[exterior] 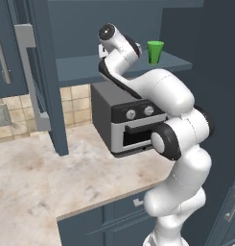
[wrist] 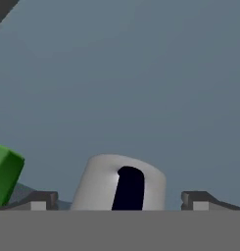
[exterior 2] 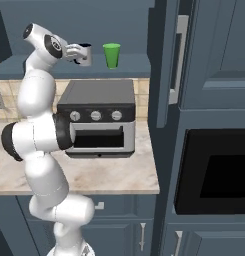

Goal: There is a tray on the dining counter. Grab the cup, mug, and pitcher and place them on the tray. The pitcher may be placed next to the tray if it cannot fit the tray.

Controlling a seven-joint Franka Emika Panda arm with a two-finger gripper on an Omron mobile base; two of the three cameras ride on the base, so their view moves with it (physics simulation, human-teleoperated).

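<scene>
We take the grey toaster oven (exterior 2: 97, 119) as our landmark. It sits on the marbled worktop (exterior: 37, 178), which spreads out in front of it and to its left in the left base view. Directly above the toaster oven runs a dark blue shelf (exterior 2: 129, 64) inside the open cabinet, whose door (exterior: 40, 77) hangs open to the left of the oven in the left base view. To the right of the toaster oven, in the right base view, a black wall oven (exterior 2: 219, 175) is set into the tall blue cabinets.

Our arm rises in front of the toaster oven and reaches up to the shelf above it. The gripper (exterior 2: 84, 55) is level with that shelf, above the oven's left part as the right base view shows it. Its jaws stand wide apart and hold nothing. The two fingertips (wrist: 43, 200) sit on either side of the mug (wrist: 119, 184) in the hand view, apart from it.

The cup (exterior 2: 112, 55) stands upright on the shelf, above the toaster oven's right half in the right base view, just beside the gripper and not touched by it. In the hand view it shows as a green block at the left edge.

The mug (exterior 2: 85, 49) is on the same shelf above the toaster oven, left of the cup, right at the gripper. In the hand view it looks pale with a dark patch on its near side; we cannot tell whether that is its handle.
</scene>
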